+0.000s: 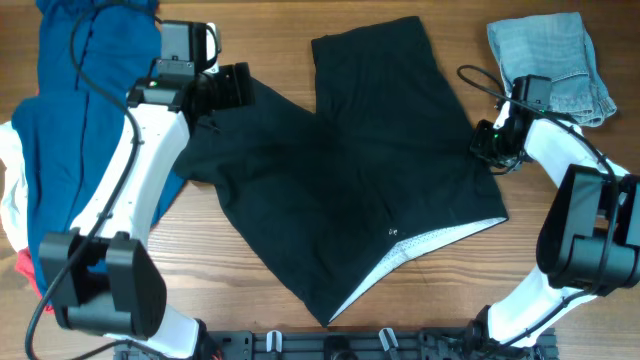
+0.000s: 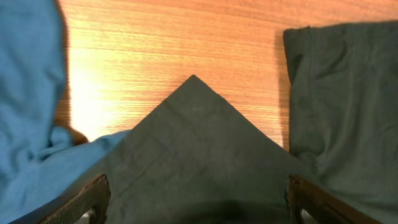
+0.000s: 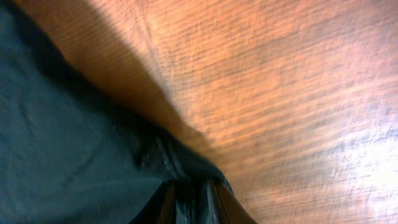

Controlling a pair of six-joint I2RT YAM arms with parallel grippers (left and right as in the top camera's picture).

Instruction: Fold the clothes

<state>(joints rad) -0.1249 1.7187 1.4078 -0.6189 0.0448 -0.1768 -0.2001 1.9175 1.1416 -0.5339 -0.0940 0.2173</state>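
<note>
Black shorts [image 1: 350,170] lie spread across the middle of the wooden table, one hem turned up to show a white lining [image 1: 430,243]. My left gripper [image 1: 232,88] is open over the shorts' upper left corner; in the left wrist view its fingers [image 2: 196,202] straddle the black cloth [image 2: 199,149] without closing on it. My right gripper [image 1: 487,145] is at the shorts' right edge and is shut on a pinch of the black fabric [image 3: 189,186], seen bunched between the fingers in the right wrist view.
A blue garment [image 1: 80,140] lies piled at the left, with white and red cloth [image 1: 12,215] under it. A folded grey-blue garment [image 1: 550,60] sits at the back right. Bare wood [image 1: 270,30] shows at the back.
</note>
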